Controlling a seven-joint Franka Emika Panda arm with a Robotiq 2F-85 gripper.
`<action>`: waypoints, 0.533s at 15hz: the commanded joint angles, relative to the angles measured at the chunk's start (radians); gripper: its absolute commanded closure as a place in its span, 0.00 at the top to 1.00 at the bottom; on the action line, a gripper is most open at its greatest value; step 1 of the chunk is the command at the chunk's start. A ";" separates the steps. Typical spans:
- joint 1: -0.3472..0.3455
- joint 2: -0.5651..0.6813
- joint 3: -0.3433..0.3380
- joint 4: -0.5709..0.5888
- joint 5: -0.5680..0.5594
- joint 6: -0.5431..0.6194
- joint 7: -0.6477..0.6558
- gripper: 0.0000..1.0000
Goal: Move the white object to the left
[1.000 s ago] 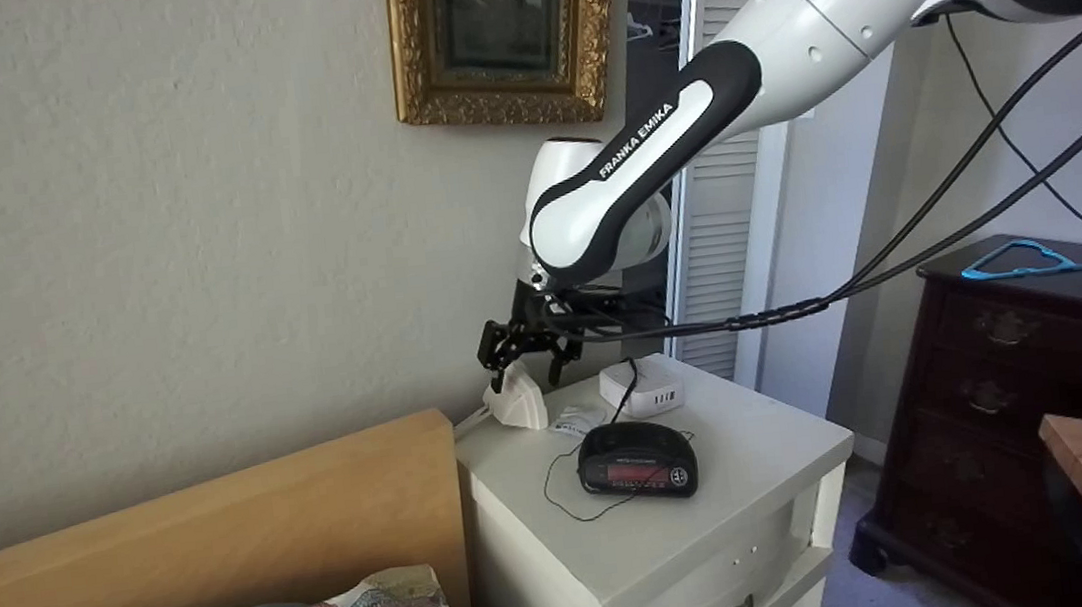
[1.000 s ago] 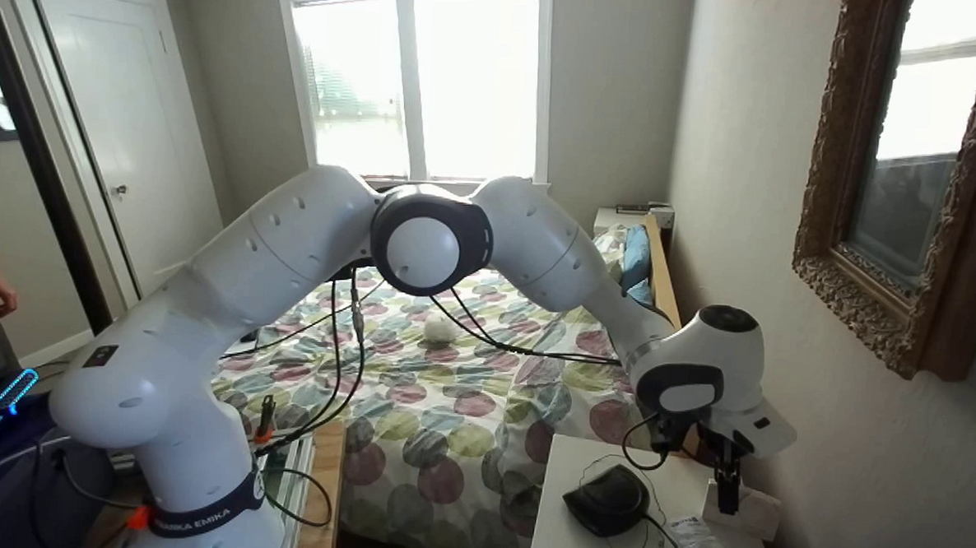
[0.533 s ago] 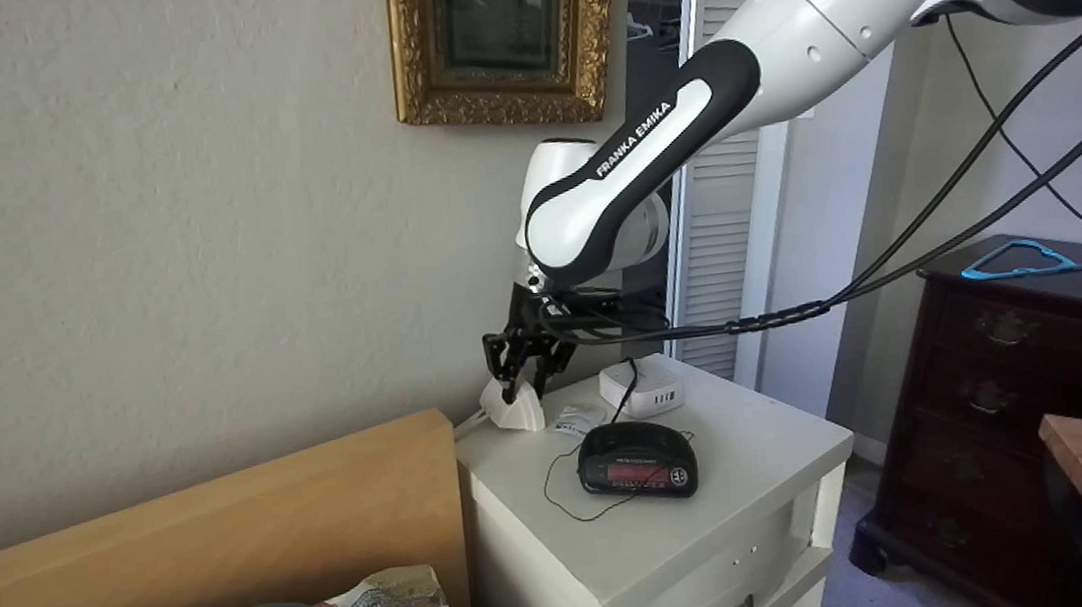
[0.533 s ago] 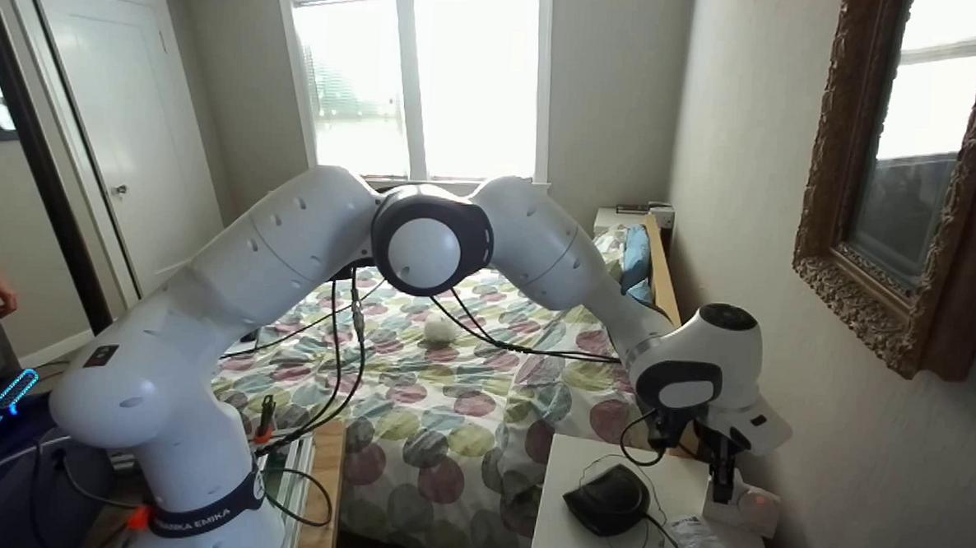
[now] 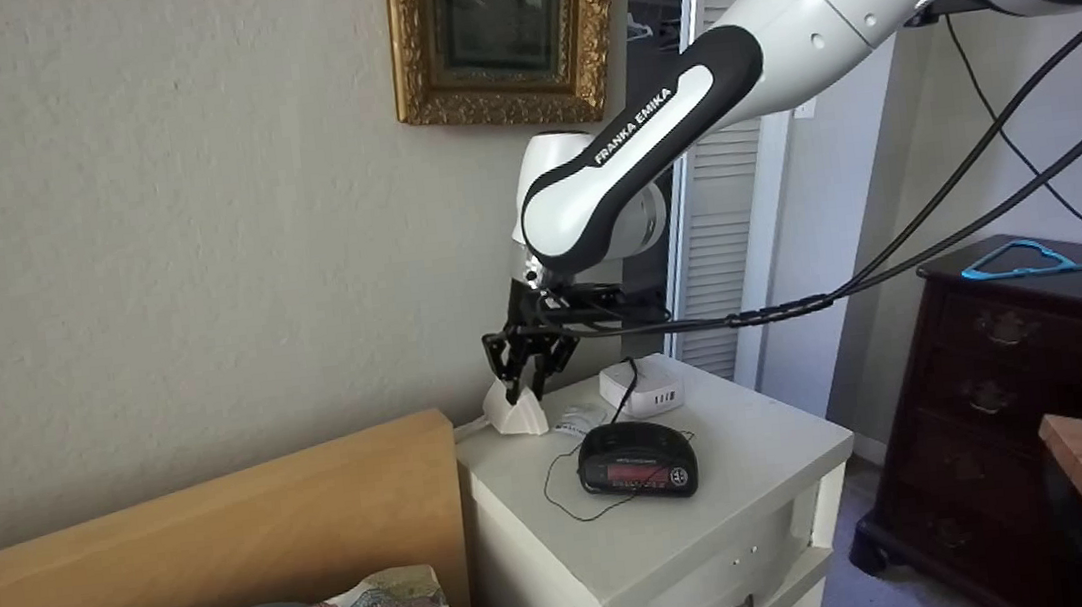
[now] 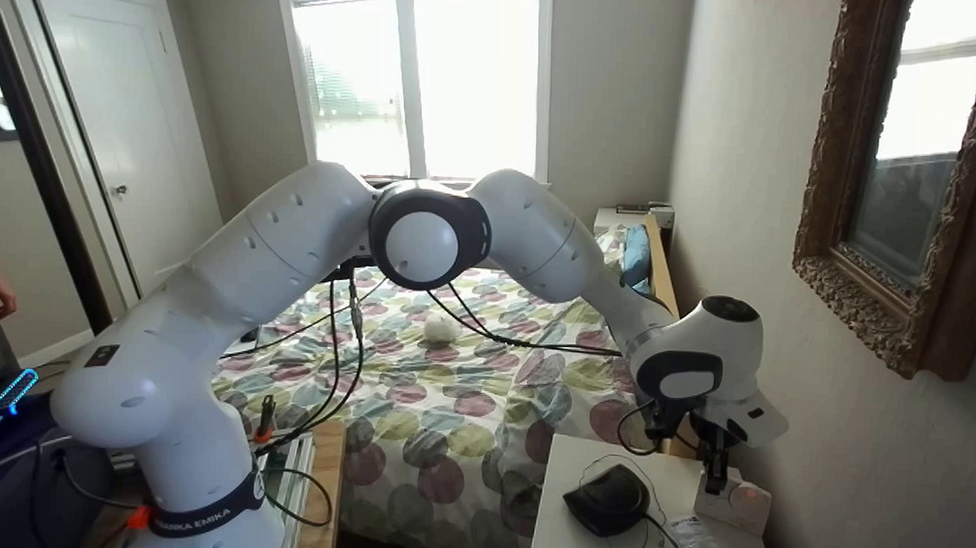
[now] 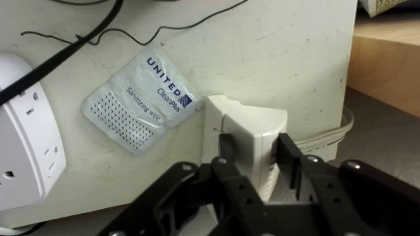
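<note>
The white object [image 7: 262, 116] is a blocky, wedge-shaped device near the wall-side corner of the white nightstand [image 5: 566, 542]. My gripper [image 7: 254, 142] has its two black fingers [image 7: 284, 147] on either side of the upper part, pressed against it. In an exterior view the gripper [image 5: 525, 393] points down onto the white object [image 5: 516, 421], by the wall. An orange spot shows on the white object [image 6: 731, 505] in an exterior view, beside the gripper [image 6: 715, 485]. Whether its base still touches the nightstand I cannot tell.
A sanitizing wipe packet [image 7: 141, 101] lies against the white object. A white power strip [image 7: 29, 131] and a black clock radio [image 5: 636, 461] with thin wires share the nightstand. A pale cord [image 7: 323, 139] loops behind the object. The wooden headboard [image 5: 222, 523] stands alongside.
The gripper's fingers have come together on the white object. Since then the arm has risen slightly, and the object has shifted a little away from the wall and tilted.
</note>
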 commanded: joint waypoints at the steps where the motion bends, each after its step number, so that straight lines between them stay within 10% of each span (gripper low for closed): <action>1: 0.022 -0.075 -0.010 -0.080 -0.005 -0.045 0.044 0.12; 8: 0.030 -0.136 -0.008 -0.077 0.015 -0.175 0.193 0.12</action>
